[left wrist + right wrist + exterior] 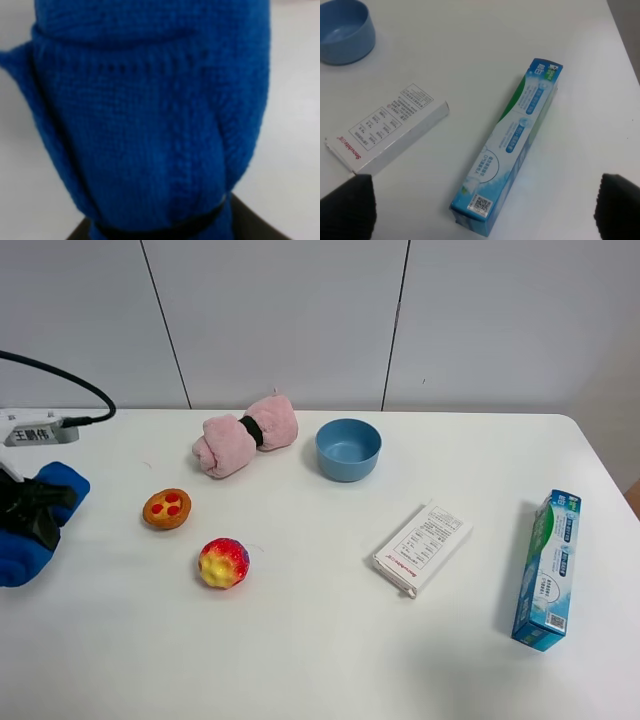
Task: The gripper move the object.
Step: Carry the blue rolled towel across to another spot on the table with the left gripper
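Readable print on the tabletop items
The flat white cardboard box (390, 132) bears a red brand word, roughly "Snovitie". The long blue-green toothpaste carton (512, 145) shows a QR code; its lettering is illegible. The white label (35, 432) carries unclear Chinese characters.

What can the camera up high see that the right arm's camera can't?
Only the high camera: the pink towel, the tart, the red-yellow ball, the blue cloth and the left arm's wrist camera.
Only the right wrist camera: its gripper's two dark fingertips, wide apart.
Both: the bowl, the white box, the toothpaste box and the white table.
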You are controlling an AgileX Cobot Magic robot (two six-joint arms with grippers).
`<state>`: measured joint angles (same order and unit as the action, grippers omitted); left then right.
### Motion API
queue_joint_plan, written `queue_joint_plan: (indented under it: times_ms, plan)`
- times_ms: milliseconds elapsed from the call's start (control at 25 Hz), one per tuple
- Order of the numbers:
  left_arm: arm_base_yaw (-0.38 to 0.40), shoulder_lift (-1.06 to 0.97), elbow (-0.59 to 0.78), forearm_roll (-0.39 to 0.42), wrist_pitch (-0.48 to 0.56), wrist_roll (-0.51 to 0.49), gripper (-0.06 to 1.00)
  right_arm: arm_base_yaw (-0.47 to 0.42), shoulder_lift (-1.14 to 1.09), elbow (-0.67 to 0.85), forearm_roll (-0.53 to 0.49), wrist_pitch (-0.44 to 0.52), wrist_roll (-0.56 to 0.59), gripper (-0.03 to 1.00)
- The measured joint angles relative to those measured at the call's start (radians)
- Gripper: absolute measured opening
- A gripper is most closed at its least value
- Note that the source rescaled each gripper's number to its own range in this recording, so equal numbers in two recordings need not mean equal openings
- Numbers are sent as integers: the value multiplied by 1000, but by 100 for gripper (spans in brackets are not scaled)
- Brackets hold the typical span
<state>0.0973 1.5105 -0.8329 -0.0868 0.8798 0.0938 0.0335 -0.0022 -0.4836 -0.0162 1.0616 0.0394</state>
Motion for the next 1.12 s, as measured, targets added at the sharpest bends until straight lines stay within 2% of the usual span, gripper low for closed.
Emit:
queue_joint_plan:
  times_ms: [160, 200, 400, 720, 1120]
  plan:
    - [0, -1, 68, 0, -80, 0, 0, 0, 0, 0, 0, 0, 0, 100]
    - [0, -1, 112, 0, -132, 0, 0, 0, 0, 0, 0, 0, 0, 100]
    - [0, 4, 157, 0, -226, 3, 0, 0, 0, 0, 0, 0, 0, 100]
    - [0, 120, 158, 0, -241, 4, 0, 0, 0, 0, 0, 0, 0, 100]
    - [0, 209, 159, 0, -337, 28, 0, 0, 0, 0, 0, 0, 0, 100]
